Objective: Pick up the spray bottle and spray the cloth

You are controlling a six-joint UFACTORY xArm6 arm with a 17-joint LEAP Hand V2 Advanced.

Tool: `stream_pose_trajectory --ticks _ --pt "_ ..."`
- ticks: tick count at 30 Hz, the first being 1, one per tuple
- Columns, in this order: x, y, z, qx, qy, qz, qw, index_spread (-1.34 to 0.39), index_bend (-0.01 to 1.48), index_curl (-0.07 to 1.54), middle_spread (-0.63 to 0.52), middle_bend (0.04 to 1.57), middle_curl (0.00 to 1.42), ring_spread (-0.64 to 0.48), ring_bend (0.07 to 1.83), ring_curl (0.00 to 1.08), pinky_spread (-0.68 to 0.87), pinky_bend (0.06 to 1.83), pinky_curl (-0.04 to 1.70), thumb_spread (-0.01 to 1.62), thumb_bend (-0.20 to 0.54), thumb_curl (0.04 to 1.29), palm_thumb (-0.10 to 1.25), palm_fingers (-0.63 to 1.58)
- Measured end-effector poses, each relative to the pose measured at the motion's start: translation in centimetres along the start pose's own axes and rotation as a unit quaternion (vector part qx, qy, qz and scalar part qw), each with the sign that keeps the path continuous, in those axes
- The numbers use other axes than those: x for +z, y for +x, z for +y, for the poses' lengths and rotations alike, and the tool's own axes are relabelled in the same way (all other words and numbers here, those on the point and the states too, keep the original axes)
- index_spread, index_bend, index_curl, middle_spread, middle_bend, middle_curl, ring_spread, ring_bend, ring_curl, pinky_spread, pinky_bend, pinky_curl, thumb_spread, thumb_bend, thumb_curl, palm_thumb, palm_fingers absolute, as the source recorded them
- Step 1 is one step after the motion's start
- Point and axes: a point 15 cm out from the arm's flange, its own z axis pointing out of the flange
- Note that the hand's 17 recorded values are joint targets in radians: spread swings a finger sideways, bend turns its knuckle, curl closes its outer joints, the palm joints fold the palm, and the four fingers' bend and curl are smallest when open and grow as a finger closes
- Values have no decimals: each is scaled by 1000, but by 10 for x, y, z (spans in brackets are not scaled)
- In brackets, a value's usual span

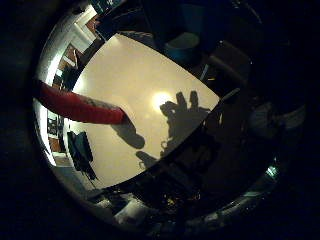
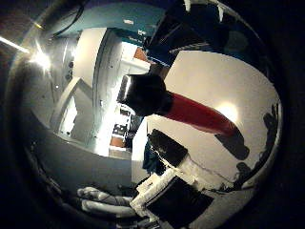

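The spray bottle [image 2: 195, 112] has a red body and a black head [image 2: 143, 93]. In the right thumb side palm view it lies close across the palm, with my right hand's [image 2: 181, 164] black and white fingers beside its body. In the right little finger side palm view the red body [image 1: 80, 103] stands on the pale table [image 1: 130, 70] and casts a shadow there [image 1: 132, 132], next to the shadow of my fingers [image 1: 185, 112].
A teal chair [image 1: 183, 44] and a dark chair [image 1: 230, 62] stand at the table's far edge. A dark object [image 1: 80, 150] sits beside another table edge. Shelves [image 1: 72, 58] stand beyond the table. A bright lamp reflection [image 1: 160, 98] lies on the tabletop.
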Motion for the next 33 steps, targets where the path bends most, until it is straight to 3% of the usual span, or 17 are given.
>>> stream_pose_trajectory --ticks 18,33 --pt "23 -10 17 0 -23 -15 1000 -166 167 312 131 370 388 246 467 236 451 385 244 1076 -23 304 524 217" --pt "59 -46 13 -30 -50 -41 997 -136 163 302 106 354 386 204 450 248 392 346 267 1073 -24 304 517 248"
